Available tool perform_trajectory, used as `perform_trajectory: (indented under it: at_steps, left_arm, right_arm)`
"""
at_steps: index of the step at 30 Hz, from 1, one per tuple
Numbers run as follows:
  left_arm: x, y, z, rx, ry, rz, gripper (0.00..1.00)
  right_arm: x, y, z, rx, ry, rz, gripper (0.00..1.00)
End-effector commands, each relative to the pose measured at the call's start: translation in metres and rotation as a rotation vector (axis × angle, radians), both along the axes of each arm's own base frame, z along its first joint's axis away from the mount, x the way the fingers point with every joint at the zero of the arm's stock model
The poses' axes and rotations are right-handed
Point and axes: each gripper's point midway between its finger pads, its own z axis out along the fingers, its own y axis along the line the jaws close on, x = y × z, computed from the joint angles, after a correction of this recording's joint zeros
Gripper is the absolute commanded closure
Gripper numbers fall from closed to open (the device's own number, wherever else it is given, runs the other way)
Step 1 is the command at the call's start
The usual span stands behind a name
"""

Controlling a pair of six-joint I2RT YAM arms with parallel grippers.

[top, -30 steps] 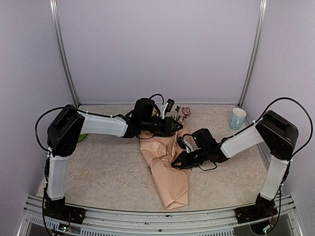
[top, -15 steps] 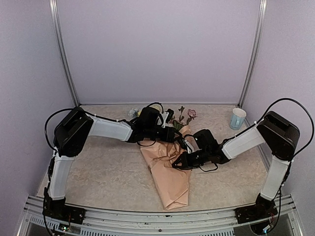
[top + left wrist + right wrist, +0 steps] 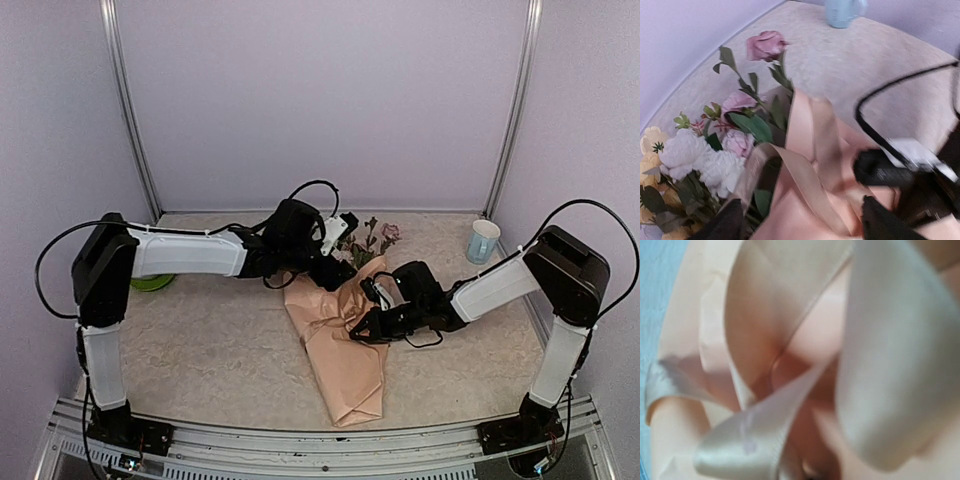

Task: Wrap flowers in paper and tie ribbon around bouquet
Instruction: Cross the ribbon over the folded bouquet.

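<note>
From above, we see the bouquet [image 3: 345,345] lying mid-worktop [image 3: 210,345], its flowers [image 3: 368,240] toward 1 o'clock. The left gripper [image 3: 335,268] is at its 12 o'clock end. The right gripper [image 3: 365,328], pressed together, is at its waist from 3 o'clock.

In the left wrist view the gripper is spread and the ribbon [image 3: 790,170] loops between its fingers.

In the right wrist view we see only blurred ribbon over the paper [image 3: 695,305].

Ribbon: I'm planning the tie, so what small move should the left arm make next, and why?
Probably close the left gripper on the ribbon loop: its jaws stand open either side of it, and the loop lies slack over the paper.
</note>
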Motion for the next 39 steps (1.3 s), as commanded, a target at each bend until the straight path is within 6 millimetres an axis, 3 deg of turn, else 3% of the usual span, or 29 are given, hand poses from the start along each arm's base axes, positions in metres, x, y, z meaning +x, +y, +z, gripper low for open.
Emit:
perform_trajectory:
  at_steps: [1,2,4,6,8,15,17,23,34,39]
  left_arm:
    - [-0.083,0.017,0.053,-0.132,-0.100,-0.485,0.65]
    - [-0.097,0.017,0.043,-0.094,-0.110,-0.533,0.72]
    - [-0.115,0.015,0.007,0.061,-0.125,-0.607,0.72]
    - [-0.124,0.012,-0.027,0.206,-0.096,-0.649,0.58]
    - [-0.126,0.009,-0.043,0.256,-0.064,-0.688,0.50]
    - [-0.116,0.000,-0.058,0.265,-0.121,-0.765,0.34]
    - [-0.112,-0.006,-0.063,0.275,-0.140,-0.757,0.33]
    - [-0.087,-0.009,-0.097,0.410,-0.112,-0.632,0.48]
    - [-0.087,0.005,-0.123,0.508,-0.088,-0.630,0.48]
    - [-0.086,0.011,-0.133,0.547,-0.071,-0.626,0.59]
  right_arm:
    - [0.001,0.003,0.007,0.007,-0.013,0.019,0.92]
    - [0.001,0.003,0.007,0.007,-0.013,0.019,0.92]
    - [0.001,0.004,0.008,0.009,-0.015,0.022,0.92]
    - [0.003,0.004,0.009,0.010,-0.019,0.022,0.92]
    - [0.004,0.005,0.010,0.009,-0.020,0.024,0.92]
    - [0.004,0.005,0.010,0.006,-0.018,0.027,0.93]
    - [0.004,0.005,0.010,0.006,-0.021,0.027,0.93]
    - [0.005,0.005,0.015,0.010,-0.030,0.026,0.93]
    - [0.006,0.004,0.023,0.021,-0.043,0.022,0.94]
    - [0.009,0.002,0.028,0.023,-0.055,0.014,0.95]
